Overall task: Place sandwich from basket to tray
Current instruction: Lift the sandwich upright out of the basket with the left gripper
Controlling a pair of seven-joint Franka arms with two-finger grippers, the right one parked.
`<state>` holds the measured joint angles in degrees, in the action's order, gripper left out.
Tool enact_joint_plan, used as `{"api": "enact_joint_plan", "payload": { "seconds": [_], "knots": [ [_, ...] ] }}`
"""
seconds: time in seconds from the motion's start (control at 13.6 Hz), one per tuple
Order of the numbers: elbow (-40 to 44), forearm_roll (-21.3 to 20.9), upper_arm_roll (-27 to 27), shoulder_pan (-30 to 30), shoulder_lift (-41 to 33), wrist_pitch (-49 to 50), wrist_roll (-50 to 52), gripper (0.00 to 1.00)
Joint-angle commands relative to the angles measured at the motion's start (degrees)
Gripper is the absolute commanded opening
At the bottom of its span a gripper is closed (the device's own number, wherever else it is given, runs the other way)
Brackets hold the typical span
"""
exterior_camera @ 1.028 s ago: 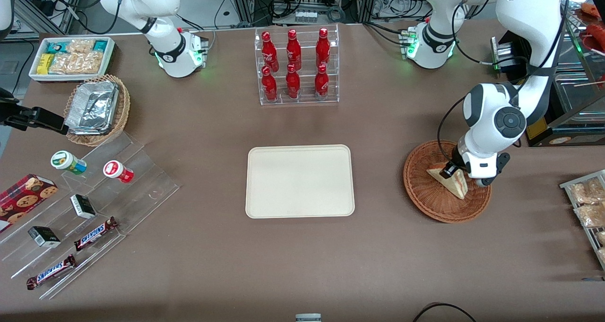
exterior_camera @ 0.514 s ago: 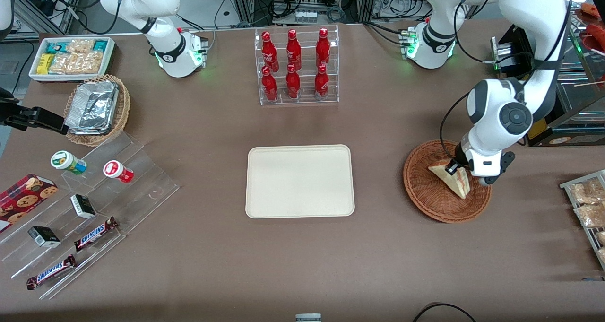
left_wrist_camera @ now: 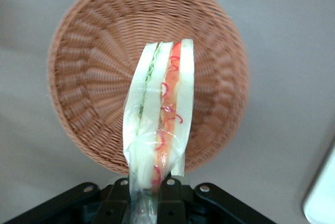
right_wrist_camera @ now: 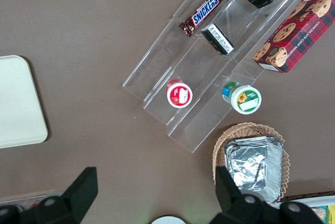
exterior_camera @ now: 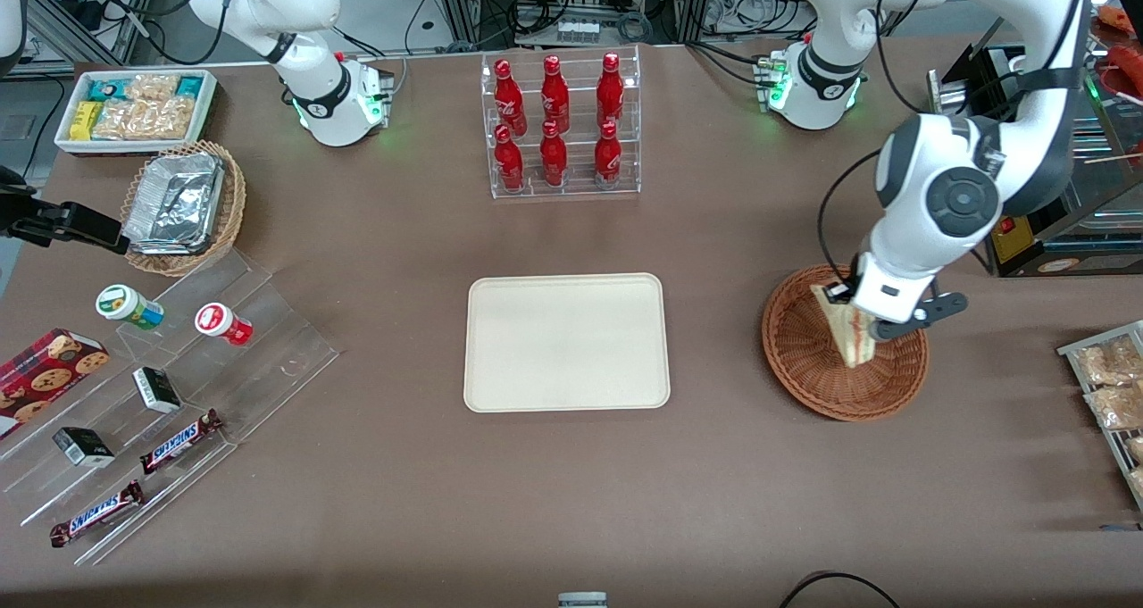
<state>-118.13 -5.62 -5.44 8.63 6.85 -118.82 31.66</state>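
Observation:
My left gripper [exterior_camera: 848,309] [left_wrist_camera: 149,195] is shut on the sandwich [exterior_camera: 846,333] [left_wrist_camera: 159,109], a plastic-wrapped white wedge with red and green filling along its edge. The sandwich hangs lifted above the reddish-brown wicker basket [exterior_camera: 808,358] [left_wrist_camera: 89,77], which holds nothing else in the wrist view. The cream tray [exterior_camera: 566,341] lies flat at the middle of the table, toward the parked arm from the basket, with nothing on it. A corner of the tray [right_wrist_camera: 18,103] shows in the right wrist view.
A clear rack of red bottles [exterior_camera: 561,126] stands farther from the front camera than the tray. A wire rack of packaged snacks [exterior_camera: 1112,385] lies at the working arm's end. Toward the parked arm's end are a tan basket with foil trays [exterior_camera: 183,206] and clear steps with snacks [exterior_camera: 170,394].
The gripper has risen with the sandwich, lifting it out of the basket. The sandwich now hangs on edge, just as it stood before.

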Motion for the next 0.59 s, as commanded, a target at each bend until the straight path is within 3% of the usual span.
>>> {"api": "enact_joint_plan", "payload": {
  "seconds": [0.0,0.22,0.51],
  "knots": [
    [5.9,-0.9,-5.0,0.4,4.2,2.5,-0.3,0.0],
    [11.7,-1.1,-10.0,3.1,9.7,2.5,7.3,0.0],
    [21.6,-2.5,-9.9,12.5,19.1,2.5,17.4,0.0]
  ]
}}
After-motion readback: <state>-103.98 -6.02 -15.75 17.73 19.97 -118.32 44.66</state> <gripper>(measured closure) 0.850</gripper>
